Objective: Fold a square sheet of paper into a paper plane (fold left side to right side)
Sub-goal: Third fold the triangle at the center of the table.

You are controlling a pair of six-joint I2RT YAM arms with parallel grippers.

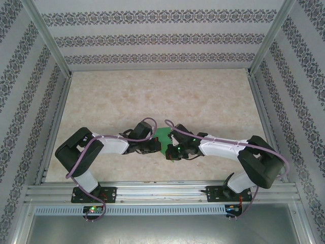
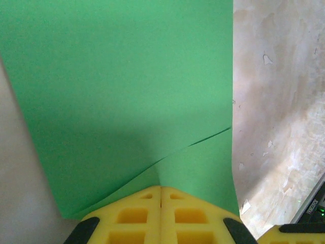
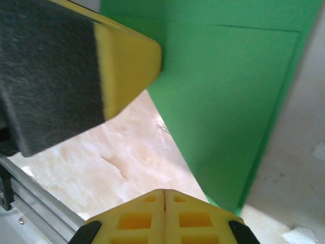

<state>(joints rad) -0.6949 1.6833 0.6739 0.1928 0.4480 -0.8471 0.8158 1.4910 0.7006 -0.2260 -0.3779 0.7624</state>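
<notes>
The left tool (image 2: 161,190) has its two yellow fingers pressed together with no gap. Their joined tip sits at the near edge of the green paper (image 2: 127,76); whether a layer is pinched in the seam cannot be told. Just ahead of that tip a layer's edge runs slantwise across the sheet, rising toward the tool's right, where one layer overlaps another (the paler lower layer lies just right of the fingertips). Further ahead the sheet spreads out wide and flat in colour. Past its right edge lies the bare marbled desk (image 2: 274,101). The right tool (image 3: 164,193) is likewise closed, finger against finger, with nothing in its seam. The paper's lower corner lies just ahead of it and to its right. Further ahead and to its left, a yellow finger of the other tool touches the sheet's edge. From above, both tools meet over the near half of the desk, with the paper showing between and just beyond them.
</notes>
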